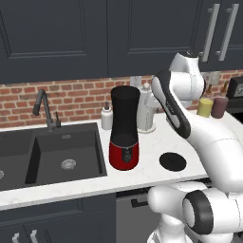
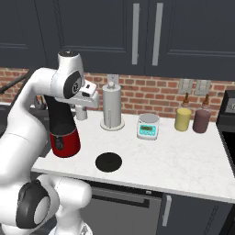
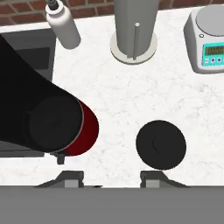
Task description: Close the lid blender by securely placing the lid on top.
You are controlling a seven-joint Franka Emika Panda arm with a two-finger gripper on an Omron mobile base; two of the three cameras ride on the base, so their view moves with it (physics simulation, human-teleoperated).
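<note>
- Hand view: we see the lid (image 3: 161, 145) flat on the bench (image 3: 183, 105), just above the right fingertip of our claw (image 3: 111, 178), which hangs spread and empty.
- The blender (image 1: 124, 128) stands left of the lid, jar top uncovered; we must drop onto the lid first.

lid (image 1: 172, 161) flat round black disc, small knob at centre, lying flat on the white counter (image 1: 152, 142) near its front edge, apart from the blender (image 1: 124, 128) on its right side in the left base view. blender upright, tall black cylinder jar on glossy red rounded base with dark button panel, top open, standing just beside the sink (image 1: 52, 159).
</note>
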